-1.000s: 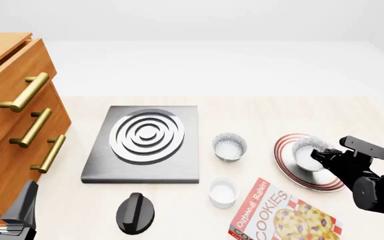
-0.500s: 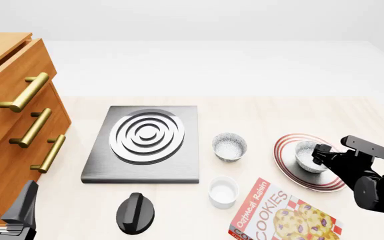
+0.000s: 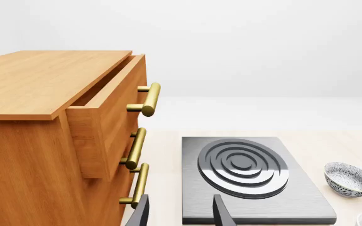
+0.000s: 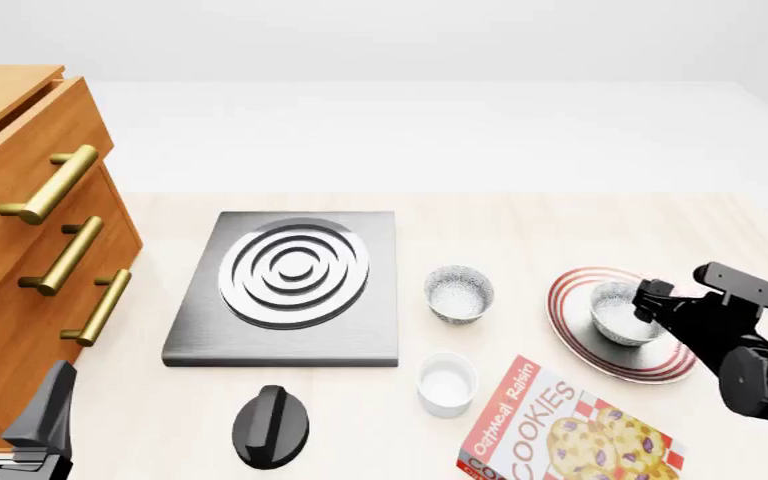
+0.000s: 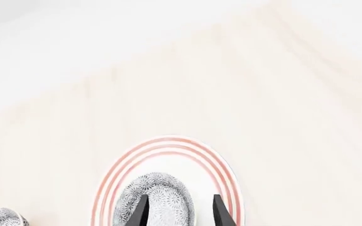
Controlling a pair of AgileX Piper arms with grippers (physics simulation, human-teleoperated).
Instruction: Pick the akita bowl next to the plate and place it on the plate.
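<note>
The akita bowl (image 4: 619, 312) is speckled grey outside and white inside, and it rests upright on the plate (image 4: 584, 342), a wide white dish with red rings at the table's right. My right gripper (image 4: 648, 300) is open at the bowl's right rim. The right wrist view shows one finger over the akita bowl (image 5: 162, 197), the other over the plate (image 5: 168, 149), and the right gripper (image 5: 179, 213) spread wide. My left gripper (image 4: 8, 395) stands open at the near left by the drawers, holding nothing; the left wrist view also shows the left gripper (image 3: 179, 214) open.
A second speckled bowl (image 4: 459, 293) sits between the stove plate (image 4: 291, 285) and the plate. A plain white cup (image 4: 447, 383) and a cookie box (image 4: 571, 432) lie nearer. A black knob (image 4: 272, 425) is front-centre. A wooden drawer cabinet (image 4: 24, 230) fills the left.
The bowl has come down onto the plate and sits still. My right gripper has opened off it and shifted slightly to the right. The left arm has not moved.
</note>
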